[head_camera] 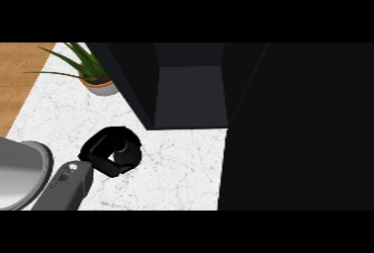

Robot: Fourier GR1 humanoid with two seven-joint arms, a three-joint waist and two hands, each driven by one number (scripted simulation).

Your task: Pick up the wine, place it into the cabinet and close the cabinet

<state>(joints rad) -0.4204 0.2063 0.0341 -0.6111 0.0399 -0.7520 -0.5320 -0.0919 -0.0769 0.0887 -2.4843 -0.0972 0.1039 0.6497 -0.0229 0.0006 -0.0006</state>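
On the white marbled bench (pixel 182 168), in the head view, the left hand (pixel 113 150) lies left of centre, coming up from the lower edge on its grey forearm (pixel 70 185). The black fingers are curled in together towards the thumb, making a closed ring. The hand sits just below and to the left of the cabinet (pixel 190 94), apart from it, with a strip of bare marble between.

The cabinet stands at the top centre of the bench. Its front is open, and a dark grey inner floor shows between two black side walls. To its right a broad black panel (pixel 300 128) fills the whole right side of the view from top to bottom and hides whatever lies behind it.

The wine cannot be made out anywhere. Where it is cannot be told.

A potted plant (pixel 91 69) with long green leaves stands in a pale pot at the bench's upper left, just beside the cabinet's left wall. Left of it is a wooden surface (pixel 18 74). A grey rounded shape (pixel 18 173) shows at the lower left edge, next to the forearm.
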